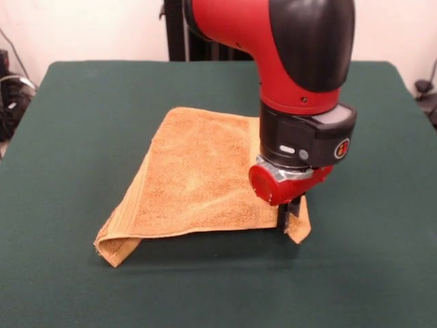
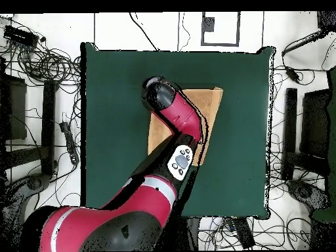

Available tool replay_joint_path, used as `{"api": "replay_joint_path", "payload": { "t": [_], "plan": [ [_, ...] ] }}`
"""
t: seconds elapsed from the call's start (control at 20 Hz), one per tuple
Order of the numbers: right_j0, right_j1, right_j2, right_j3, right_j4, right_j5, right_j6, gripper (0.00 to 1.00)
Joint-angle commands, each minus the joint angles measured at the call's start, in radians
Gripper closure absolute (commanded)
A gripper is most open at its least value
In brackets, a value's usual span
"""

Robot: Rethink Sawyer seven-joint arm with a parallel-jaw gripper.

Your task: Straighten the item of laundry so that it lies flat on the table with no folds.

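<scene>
At the centre of the front view the towel (image 1: 198, 178) lies doubled over on the green table (image 1: 82, 137), its folded edge lifted along the lower left. The gripper (image 1: 290, 217) stands low at the towel's lower-right corner, dark fingers down at the cloth; whether they pinch it I cannot tell. Terry cloth like this looks light, limp and grippy, so it should drape rather than slide. A corner of the upper layer seems the best hold for peeling it open
</scene>
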Motion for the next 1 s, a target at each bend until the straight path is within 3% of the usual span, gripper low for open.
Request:
{"api": "replay_joint_path", "payload": {
  "t": [0.05,0.55,0.85,1.0],
  "plan": [
    [0.022,0.018,0.018,-0.083,-0.014,0.164,0.44,1.0],
    [-0.006,0.029,0.007,-0.148,-0.028,0.245,0.524,1.0],
    [0.001,0.051,0.018,-0.137,-0.015,0.217,0.529,1.0],
    [-0.019,0.076,0.024,-0.188,-0.012,0.22,0.548,1.0]
  ]
}}
